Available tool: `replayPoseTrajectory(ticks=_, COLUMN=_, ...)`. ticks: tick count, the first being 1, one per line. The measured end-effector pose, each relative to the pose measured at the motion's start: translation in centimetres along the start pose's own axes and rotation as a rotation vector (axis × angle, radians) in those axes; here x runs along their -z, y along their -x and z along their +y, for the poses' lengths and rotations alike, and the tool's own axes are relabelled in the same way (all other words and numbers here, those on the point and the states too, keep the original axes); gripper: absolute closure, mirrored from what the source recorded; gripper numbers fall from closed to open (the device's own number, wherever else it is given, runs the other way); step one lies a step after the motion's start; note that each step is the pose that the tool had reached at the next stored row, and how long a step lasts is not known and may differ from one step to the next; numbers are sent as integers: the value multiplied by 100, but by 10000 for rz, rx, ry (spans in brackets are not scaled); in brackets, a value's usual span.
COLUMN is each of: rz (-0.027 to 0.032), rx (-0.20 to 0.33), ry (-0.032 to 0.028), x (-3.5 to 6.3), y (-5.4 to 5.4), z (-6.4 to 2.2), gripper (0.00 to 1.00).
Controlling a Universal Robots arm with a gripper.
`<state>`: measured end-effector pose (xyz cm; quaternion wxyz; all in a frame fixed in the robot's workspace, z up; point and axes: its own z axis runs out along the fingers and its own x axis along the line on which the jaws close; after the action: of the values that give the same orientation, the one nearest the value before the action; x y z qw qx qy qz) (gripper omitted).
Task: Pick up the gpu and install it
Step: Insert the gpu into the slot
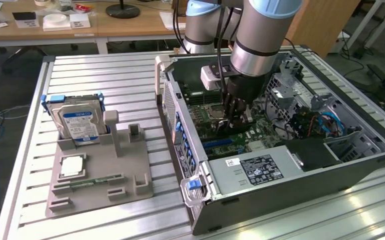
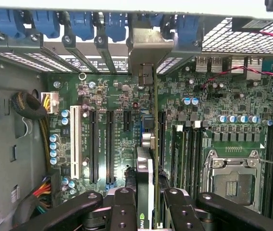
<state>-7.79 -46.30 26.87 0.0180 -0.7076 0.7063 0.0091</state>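
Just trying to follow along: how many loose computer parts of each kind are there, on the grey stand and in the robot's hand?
hard drive: 1
square silver chip: 1
memory stick: 1
gpu, held in the hand: 1
Total: 4

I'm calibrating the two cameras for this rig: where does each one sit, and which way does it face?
Exterior view: high beside the table, looking down into the open computer case; the arm and gripper show.
Wrist view: on the wrist, looking straight at the motherboard; the fingers hold the gpu edge-on.
Shared: the motherboard and the gripper.
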Motion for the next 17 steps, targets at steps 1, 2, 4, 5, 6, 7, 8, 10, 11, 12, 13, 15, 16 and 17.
replayPoseTrajectory(ticks=1, rz=0, rx=-1, ry=0, x=-1, y=1, z=4, gripper=73)
replayPoseTrajectory(ticks=2, rz=-1, rx=-1, ry=0, x=-3, y=1, z=8, gripper=73)
replayPoseTrajectory(ticks=4, rz=-2, rx=0, ry=-1, x=-5, y=3, z=17, gripper=73)
replayPoseTrajectory(ticks=5, rz=-2, rx=0, ry=-1, x=-5, y=4, z=22, gripper=73)
replayPoseTrajectory(ticks=6, rz=-3, rx=0, ry=-1, x=-6, y=4, z=27, gripper=73)
replayPoseTrajectory(ticks=7, rz=-4, rx=-1, ry=-2, x=-9, y=5, z=33, gripper=73)
replayPoseTrajectory(ticks=8, rz=-7, rx=0, ry=-4, x=-16, y=5, z=37, gripper=73)
replayPoseTrajectory(ticks=10, rz=-3, rx=2, ry=-2, x=-30, y=4, z=41, gripper=73)
replayPoseTrajectory(ticks=11, rz=-4, rx=1, ry=-2, x=-37, y=4, z=43, gripper=73)
replayPoseTrajectory(ticks=12, rz=-3, rx=0, ry=-2, x=-44, y=4, z=45, gripper=73)
replayPoseTrajectory(ticks=13, rz=-3, rx=1, ry=-2, x=-49, y=3, z=46, gripper=73)
replayPoseTrajectory(ticks=15, rz=-1, rx=2, ry=-1, x=-50, y=3, z=46, gripper=73)
replayPoseTrajectory(ticks=16, rz=-1, rx=1, ry=-1, x=-50, y=3, z=47, gripper=73)
replayPoseTrajectory(ticks=17, rz=-1, rx=1, ry=-1, x=-51, y=3, z=47, gripper=73)
